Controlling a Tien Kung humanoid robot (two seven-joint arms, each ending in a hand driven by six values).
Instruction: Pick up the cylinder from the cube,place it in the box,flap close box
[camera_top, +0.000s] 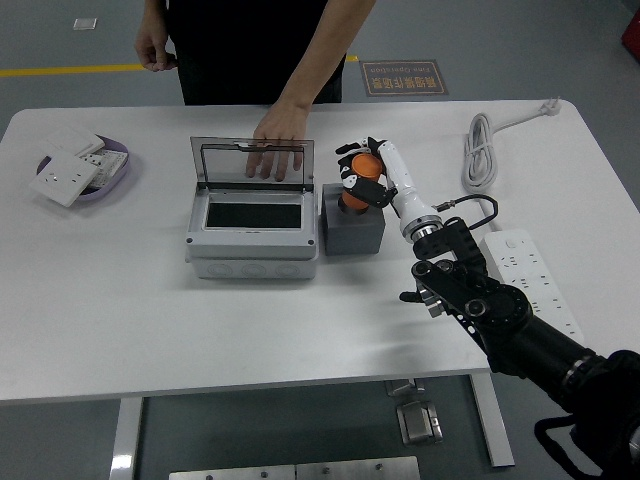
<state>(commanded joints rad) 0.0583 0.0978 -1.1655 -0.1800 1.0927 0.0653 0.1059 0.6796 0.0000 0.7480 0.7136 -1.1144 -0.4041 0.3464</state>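
Observation:
An orange cylinder (361, 184) is held just above the top of the dark grey cube (352, 230), with my right hand (362, 175) shut on it. The grey box (252, 232) stands left of the cube, its clear lid (252, 164) upright and its dark inside showing. A person's hand (277, 140) rests behind the top of that lid, fingers seen through it. My left hand is out of view.
A white power strip (531, 282) lies to the right of my arm, and a coiled white cable (482, 150) at the back right. A purple dish (86, 168) with white socket plates sits at the far left. The person stands at the table's far side.

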